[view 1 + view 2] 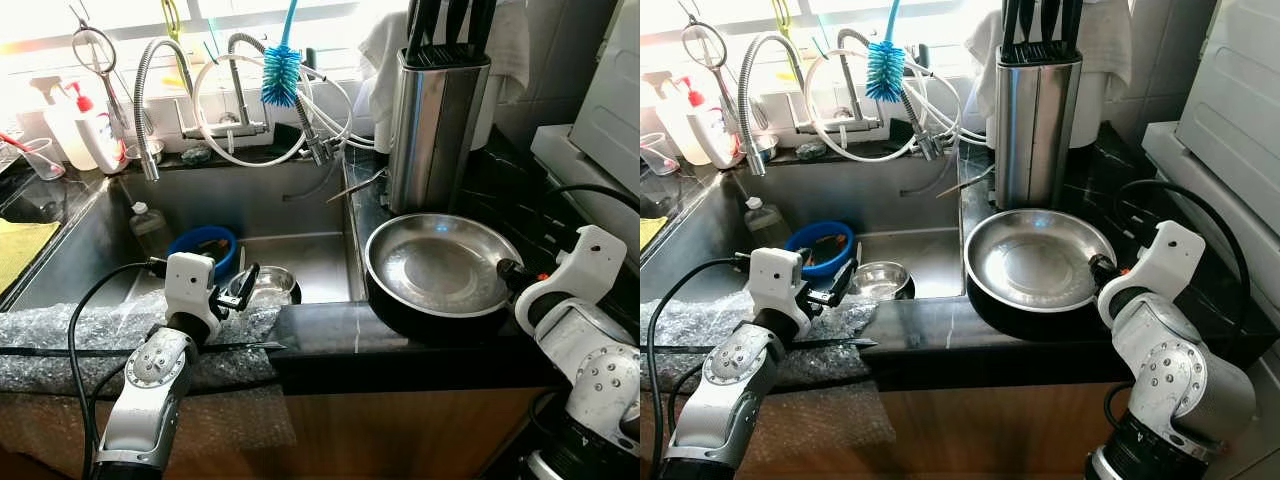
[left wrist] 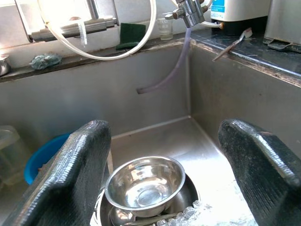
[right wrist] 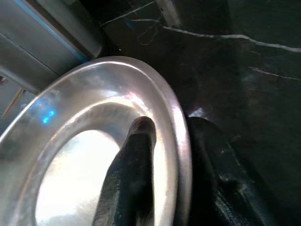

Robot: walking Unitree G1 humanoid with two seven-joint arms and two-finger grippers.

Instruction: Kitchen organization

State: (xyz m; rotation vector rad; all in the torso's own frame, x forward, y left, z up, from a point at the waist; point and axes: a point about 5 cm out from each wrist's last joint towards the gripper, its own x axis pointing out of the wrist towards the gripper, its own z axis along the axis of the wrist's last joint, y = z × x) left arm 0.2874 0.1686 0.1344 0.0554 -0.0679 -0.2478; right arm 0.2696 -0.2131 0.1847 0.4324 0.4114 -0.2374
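A wide steel plate (image 1: pixel 440 262) rests on the dark counter right of the sink. My right gripper (image 1: pixel 508 271) is shut on the plate's right rim; in the right wrist view one finger (image 3: pixel 131 169) lies inside the rim and the other outside. Small steel bowls (image 2: pixel 143 181) are stacked on the sink floor. My left gripper (image 1: pixel 240 287) hangs open just above them, its fingers (image 2: pixel 70 174) spread wide with nothing between.
A blue bowl (image 1: pixel 203 243) and a small bottle (image 1: pixel 147 226) stand in the sink. A steel knife block (image 1: pixel 433 125) rises behind the plate. Faucet hoses (image 1: pixel 240 110) and a blue brush (image 1: pixel 281 72) hang over the sink. Bubble wrap (image 1: pixel 60 345) covers the front counter edge.
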